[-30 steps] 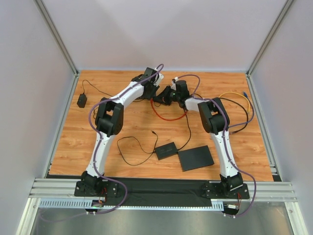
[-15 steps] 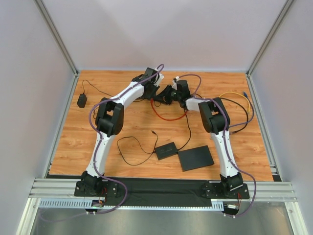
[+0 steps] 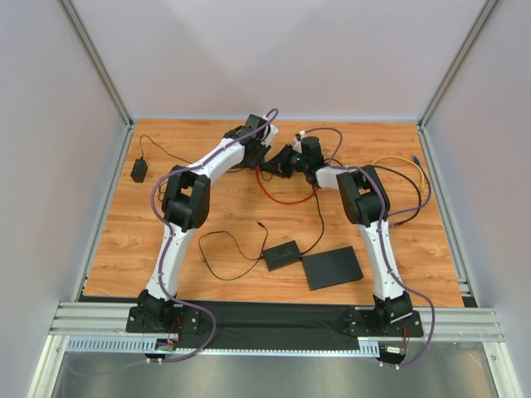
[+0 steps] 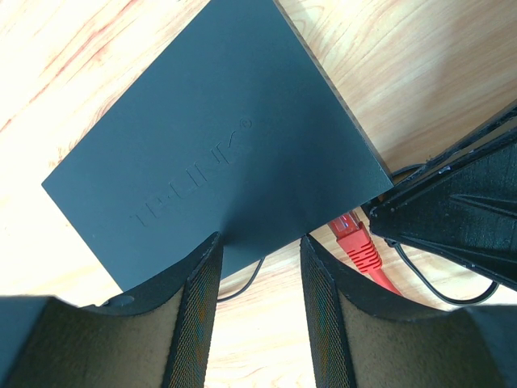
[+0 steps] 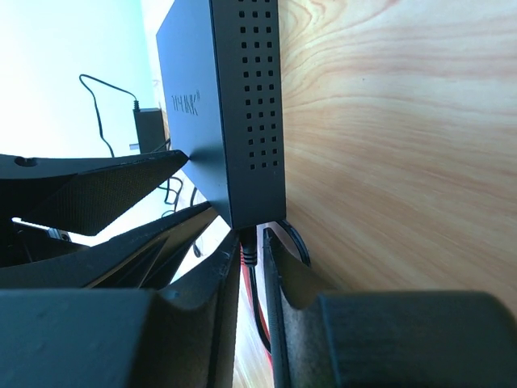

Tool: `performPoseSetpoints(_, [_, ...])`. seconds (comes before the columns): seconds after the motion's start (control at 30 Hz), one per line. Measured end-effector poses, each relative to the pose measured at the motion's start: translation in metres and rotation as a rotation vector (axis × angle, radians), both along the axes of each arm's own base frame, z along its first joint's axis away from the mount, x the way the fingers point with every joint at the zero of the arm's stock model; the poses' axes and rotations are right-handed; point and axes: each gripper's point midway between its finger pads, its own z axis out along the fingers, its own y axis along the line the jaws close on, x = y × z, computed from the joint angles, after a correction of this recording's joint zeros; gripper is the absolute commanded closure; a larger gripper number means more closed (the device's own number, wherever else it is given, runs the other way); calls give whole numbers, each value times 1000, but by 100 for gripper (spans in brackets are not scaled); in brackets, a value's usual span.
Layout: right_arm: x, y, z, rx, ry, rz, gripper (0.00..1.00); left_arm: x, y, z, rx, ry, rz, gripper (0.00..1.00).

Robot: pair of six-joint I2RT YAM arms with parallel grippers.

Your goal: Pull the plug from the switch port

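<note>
Comparing against a second ago in the top view, finds almost nothing moved: only a slight shift of the right arm's wrist toward frame right, with the red cable (image 3: 282,197) looping across the upper middle of the table (image 3: 124,240) as before. Reads as a pull not yet paid off, or a grip only now settling. Leaves the plug (image 4: 354,242) at the lower right corner of the switch (image 4: 218,153) in the left wrist view, nose apparently in the port, no gap visible there.

Shows the right gripper (image 5: 249,242) closed narrowly on the plug at lower centre of its own view, fingers (image 5: 218,299) hugging the plug's back end just under the switch's corner. Shows the left gripper (image 4: 260,241) with jaws parted, bare wood and a thin black wire (image 4: 242,283) visible in the gap, tips resting on the switch's near edge at lower centre. Looks like bracing the box rather than clamping it.

Presents the switch as a flat, matte black rectangular box, sharp-edged, with a tone-on-tone raised logo on top and a grid of small square vent holes along one side. Gives the plug a black ribbed boot tapering into a thin round cable, limp enough to loop. Puts fine mesh-textured pads (image 4: 198,307) on the black wedge-shaped fingers, likely good for friction. Sets it all on glossy wood-grain laminate, probably slippery, hence the value of a brace during the pull.
</note>
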Motion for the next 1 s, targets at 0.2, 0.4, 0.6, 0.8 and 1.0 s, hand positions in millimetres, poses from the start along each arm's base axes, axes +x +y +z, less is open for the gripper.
performPoseSetpoints(0.2, [0,1,0,8,-1,9,84,0,0,0,0,0,0,49])
performPoseSetpoints(0.4, [1,2,1,17,-2,17,100,0,-1,0,-3,1,-2,49])
performPoseSetpoints(0.6, [0,2,0,24,0,22,100,0,-1,-1,-2,3,-2,49])
performPoseSetpoints(0.8, [0,2,0,23,3,22,100,0,-1,-1,3,17,2,49])
performPoseSetpoints(1.0, [-1,2,0,16,2,19,100,0,-1,-1,4,21,2,49])
